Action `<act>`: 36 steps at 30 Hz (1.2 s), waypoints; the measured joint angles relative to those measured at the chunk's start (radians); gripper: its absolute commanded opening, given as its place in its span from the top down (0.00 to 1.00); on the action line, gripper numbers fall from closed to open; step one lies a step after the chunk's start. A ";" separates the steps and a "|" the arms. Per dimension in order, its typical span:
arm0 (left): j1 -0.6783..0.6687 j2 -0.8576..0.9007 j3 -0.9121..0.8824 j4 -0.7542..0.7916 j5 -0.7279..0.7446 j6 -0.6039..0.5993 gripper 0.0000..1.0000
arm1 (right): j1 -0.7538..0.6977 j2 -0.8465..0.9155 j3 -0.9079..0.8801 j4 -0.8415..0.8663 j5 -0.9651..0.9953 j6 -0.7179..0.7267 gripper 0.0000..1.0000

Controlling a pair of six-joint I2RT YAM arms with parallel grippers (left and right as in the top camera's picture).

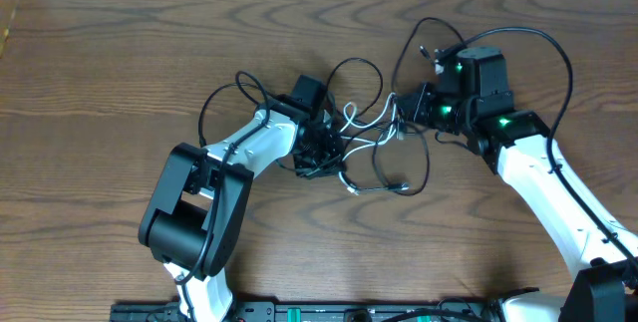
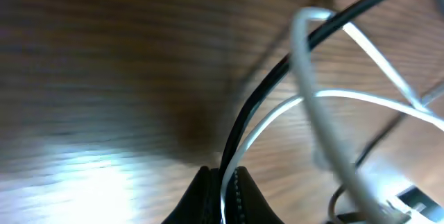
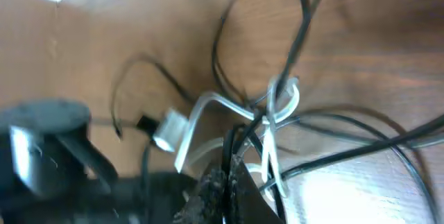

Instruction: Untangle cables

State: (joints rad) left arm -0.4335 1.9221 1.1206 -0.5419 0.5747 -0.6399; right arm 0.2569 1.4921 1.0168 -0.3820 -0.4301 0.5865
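Note:
The cables [image 1: 371, 131] lie tangled on the wooden table between my two arms: thin black loops and one white cord [image 1: 351, 118]. My left gripper [image 1: 321, 155] sits at the tangle's left side. In the left wrist view its jaws [image 2: 223, 173] are shut on a black cable [image 2: 274, 78] and the white cable [image 2: 277, 112] side by side. My right gripper [image 1: 404, 113] is at the tangle's right side. In the right wrist view it [image 3: 227, 172] is shut on a black cable [image 3: 230, 144], with the white cord [image 3: 279, 102] knotted just beyond and a white plug [image 3: 166, 130] to the left.
One black loop [image 1: 354, 73] reaches toward the table's back, and another with a plug end [image 1: 399, 182] trails toward the front. The right arm's own thick black wires [image 1: 538, 43] arch above it. The left arm's base [image 1: 245, 313] stands front left.

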 measured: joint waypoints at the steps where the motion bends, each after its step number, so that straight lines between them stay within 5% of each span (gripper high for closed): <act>1: 0.000 0.000 0.000 -0.008 -0.018 0.010 0.92 | 0.000 0.000 0.000 -0.049 0.010 -0.018 0.99; 9: 0.015 -0.018 0.000 -0.080 -0.141 0.045 0.93 | -0.007 0.000 0.001 -0.402 0.483 -0.032 0.99; 16: 0.096 -0.022 0.000 -0.120 -0.166 0.047 0.93 | -0.008 0.000 0.001 -0.430 0.739 0.002 0.99; 21: 0.121 -0.022 0.000 -0.126 -0.167 0.047 0.93 | -0.011 0.000 0.001 -0.318 0.515 -0.092 0.85; 27: 0.121 -0.024 0.000 -0.126 -0.173 0.047 0.92 | 0.019 0.000 0.001 -0.224 0.123 -0.200 0.82; 36: 0.119 -0.024 0.000 -0.042 -0.088 0.126 0.93 | 0.163 0.042 0.001 -0.126 -0.014 -0.235 0.78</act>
State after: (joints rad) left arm -0.3145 1.8984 1.1206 -0.5842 0.4866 -0.5140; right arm 0.4198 1.5337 1.0180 -0.5076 -0.4442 0.3515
